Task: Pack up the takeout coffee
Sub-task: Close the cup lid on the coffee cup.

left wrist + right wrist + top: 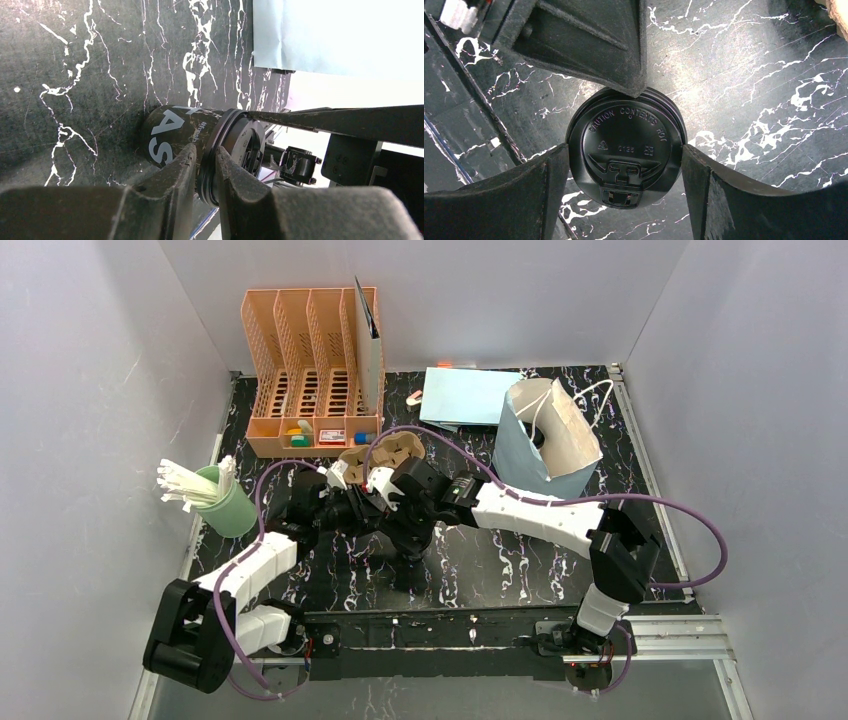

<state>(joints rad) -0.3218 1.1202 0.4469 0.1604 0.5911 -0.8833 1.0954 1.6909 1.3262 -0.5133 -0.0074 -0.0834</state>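
Takeout coffee cup (167,137) stands upright mid-desk (520,560), on the near side of the pulp carrier (385,452), under both wrists. It is hidden by the arms in the top view and not yet in the carrier or the bag.

Right gripper (623,148) comes in top-down. Its jaws are wide, with 1 finger against each side of the black lid (624,132). This reads as a hold at the cup's widest point, so it can't slide or tip.

Left gripper (205,157) comes in side-on. Its jaws are narrow and closed across the lid rim, with 1 finger under the rim on the cup wall and 1 on the lid top. It is probably squeezing the lid down to seat it, which would explain the right arm bracing.

Light-blue paper bag (545,455) stands open at far right, well apart from the cup.

Can't tell whether the carrier wells are free, since the arms cover part of it.

Risk: the pinch is at 1 spot only, so the lid could lift on the opposite side.
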